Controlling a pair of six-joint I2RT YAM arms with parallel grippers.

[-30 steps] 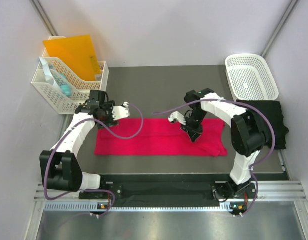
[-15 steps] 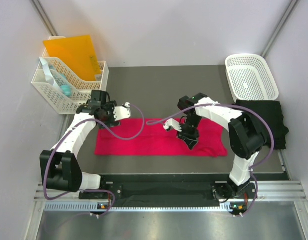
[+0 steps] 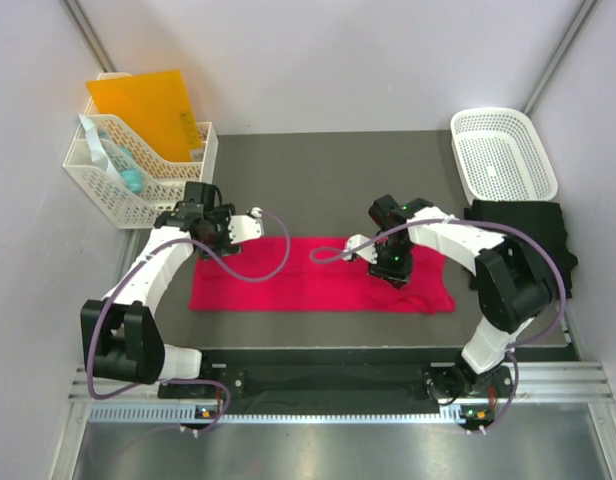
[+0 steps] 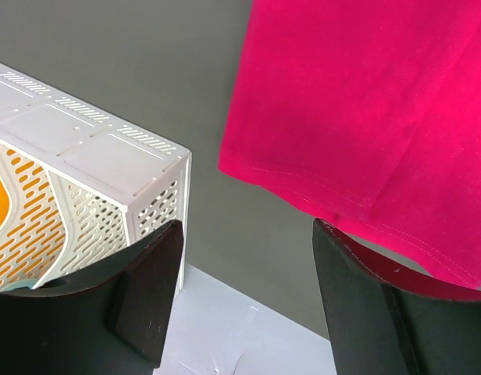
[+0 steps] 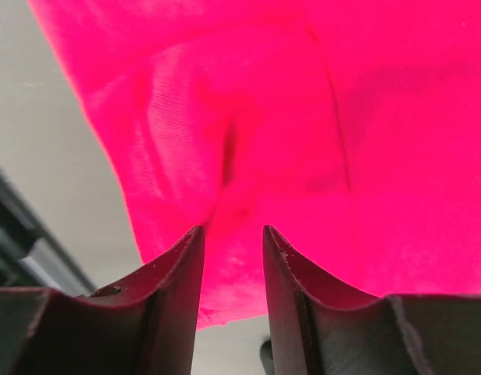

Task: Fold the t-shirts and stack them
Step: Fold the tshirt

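Two t-shirts, not yet stacked. The left gripper [image 4: 247, 234], jaws wide and empty, hangs by the far left corner of the pink t-shirt [image 3: 288, 282], a long strip mid-table. The right gripper [image 5: 233, 231], jaws slightly parted, grips nothing above its right part. The black t-shirt [image 3: 548, 225] lies folded far right. We judge more folding remains, then stacking.

Pinkish-red t-shirt [image 3: 318, 275]: folded into a long flat band, stretched left to right across the middle of the dark surface [image 3: 328, 170], toward its near edge. Shows a stitched hem at the left end, and soft creases with a small pucker toward the right end. Black t-shirt [image 3: 533, 235]: lies in a roughly square dark pile at the right side of the surface, close by the red band's right end.
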